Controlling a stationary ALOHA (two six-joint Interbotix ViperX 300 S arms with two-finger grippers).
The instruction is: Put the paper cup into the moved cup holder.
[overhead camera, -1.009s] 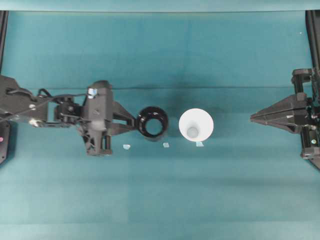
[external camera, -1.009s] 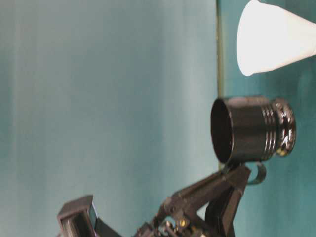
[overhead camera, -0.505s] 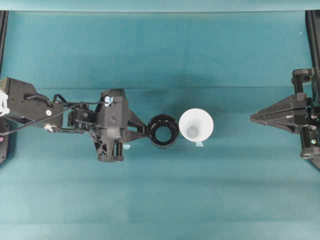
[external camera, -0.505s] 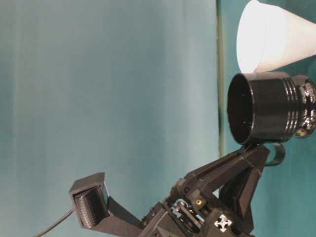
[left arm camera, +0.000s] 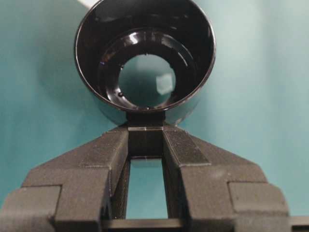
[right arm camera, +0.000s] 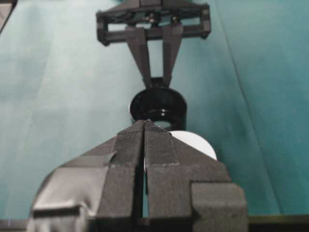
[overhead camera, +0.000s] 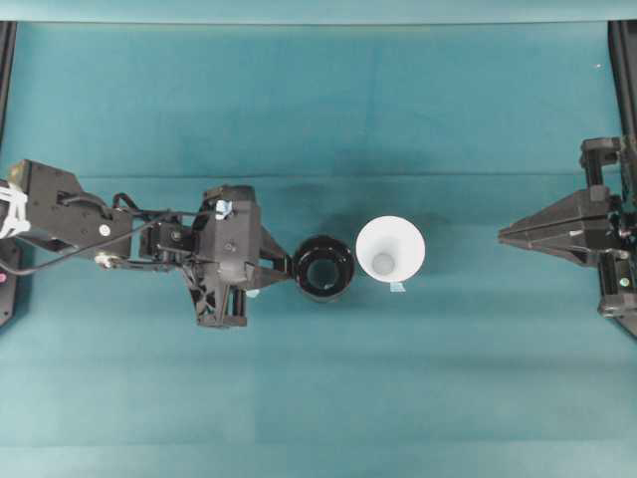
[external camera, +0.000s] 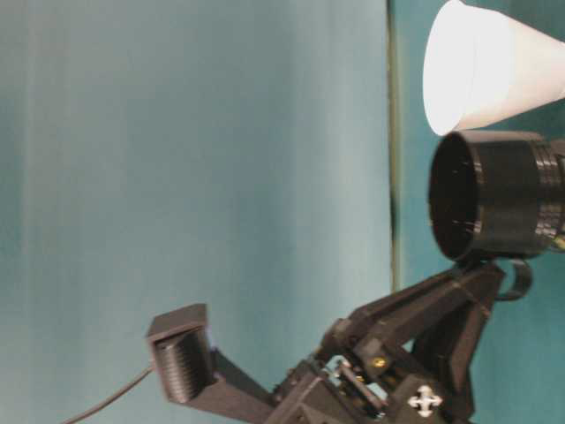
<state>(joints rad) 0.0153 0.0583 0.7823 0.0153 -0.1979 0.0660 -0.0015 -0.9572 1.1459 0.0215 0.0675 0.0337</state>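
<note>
The white paper cup (overhead camera: 390,249) stands upright near the table's middle, also in the table-level view as the paper cup (external camera: 490,75). Right beside it on the left is the glossy black cup holder (overhead camera: 342,271), mouth up, rims almost meeting. My left gripper (overhead camera: 291,267) is partly closed on the holder's small side handle; the left wrist view shows the left gripper (left arm camera: 146,126) clamping it below the cup holder (left arm camera: 193,43). My right gripper (overhead camera: 501,235) is shut and empty at the far right, well away from the cup. In the right wrist view the right gripper (right arm camera: 145,123) points at the paper cup (right arm camera: 193,142).
A small pale tape mark (overhead camera: 398,288) lies on the teal cloth just in front of the cup. Black frame posts (overhead camera: 622,60) stand along the left and right table edges. The left arm stretches across the left half of the table.
The left gripper has carried the cup holder to the right and lower, from a gap away to right beside the paper cup. The right arm and the cup have not moved.
</note>
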